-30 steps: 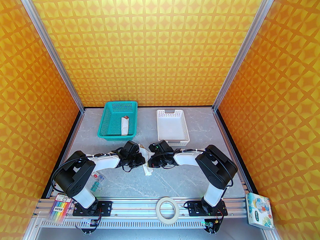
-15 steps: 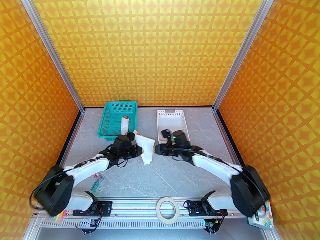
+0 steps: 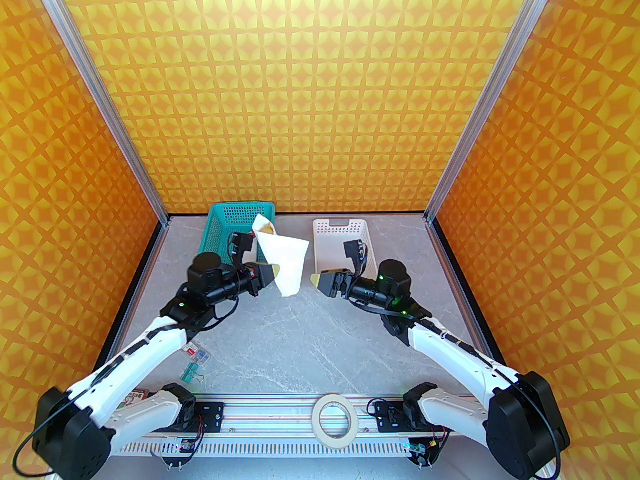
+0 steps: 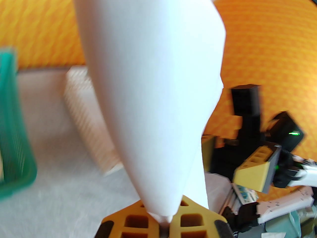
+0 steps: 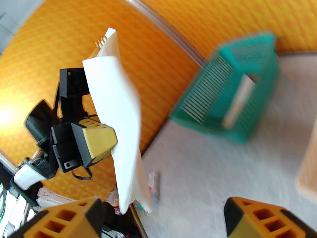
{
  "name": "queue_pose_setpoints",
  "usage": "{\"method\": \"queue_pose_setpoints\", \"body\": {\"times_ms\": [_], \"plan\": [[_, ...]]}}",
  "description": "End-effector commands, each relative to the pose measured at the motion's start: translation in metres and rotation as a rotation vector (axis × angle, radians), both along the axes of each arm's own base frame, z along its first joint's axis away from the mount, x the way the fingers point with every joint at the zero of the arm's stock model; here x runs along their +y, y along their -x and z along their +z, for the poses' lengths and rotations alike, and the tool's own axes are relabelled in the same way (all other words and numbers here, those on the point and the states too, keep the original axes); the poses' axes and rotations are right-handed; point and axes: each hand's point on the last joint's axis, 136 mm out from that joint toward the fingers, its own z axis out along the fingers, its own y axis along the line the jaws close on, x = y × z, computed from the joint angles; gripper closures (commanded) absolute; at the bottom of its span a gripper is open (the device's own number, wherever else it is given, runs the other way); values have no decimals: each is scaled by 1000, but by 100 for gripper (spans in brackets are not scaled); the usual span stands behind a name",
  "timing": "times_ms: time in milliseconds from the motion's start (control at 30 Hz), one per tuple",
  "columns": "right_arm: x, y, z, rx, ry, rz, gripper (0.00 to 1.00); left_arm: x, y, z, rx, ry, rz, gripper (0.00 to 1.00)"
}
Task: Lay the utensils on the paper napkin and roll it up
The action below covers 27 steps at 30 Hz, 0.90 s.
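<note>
Left gripper (image 3: 270,272) clamps the rolled paper napkin (image 3: 286,260) at the overhead frame's centre, fork (image 5: 100,42) tines poking from its top; right gripper (image 5: 163,217), lower frame, stands wide apart.

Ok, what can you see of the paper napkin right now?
The paper napkin is a thin white sheet, loosely rolled into a flattened, cone-like tube. It hangs tilted in the air above the table, near the right side of the teal basket. The left gripper is shut on it partway along, and nothing else grips it. Tan wooden fork tines stick out of its upper end. The right gripper stands open, apart from it.
</note>
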Motion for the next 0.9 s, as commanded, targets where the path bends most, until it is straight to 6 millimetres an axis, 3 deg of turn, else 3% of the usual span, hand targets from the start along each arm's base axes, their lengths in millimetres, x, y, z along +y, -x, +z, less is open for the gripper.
{"method": "queue_pose_setpoints", "body": {"times_ms": [0, 200, 433, 867], "plan": [[4, 12, 41, -160, -103, 31, 4, -7, 19, 47, -172, 53, -112, 100], [19, 24, 76, -279, -195, 100, 1, -15, 37, 79, -262, 105, -198, 100], [37, 33, 77, -306, -189, 142, 2, -19, 43, 89, -283, 121, -223, 100], [48, 42, 66, -266, -165, 198, 35, -24, 39, 86, -253, 135, -230, 100]]}}
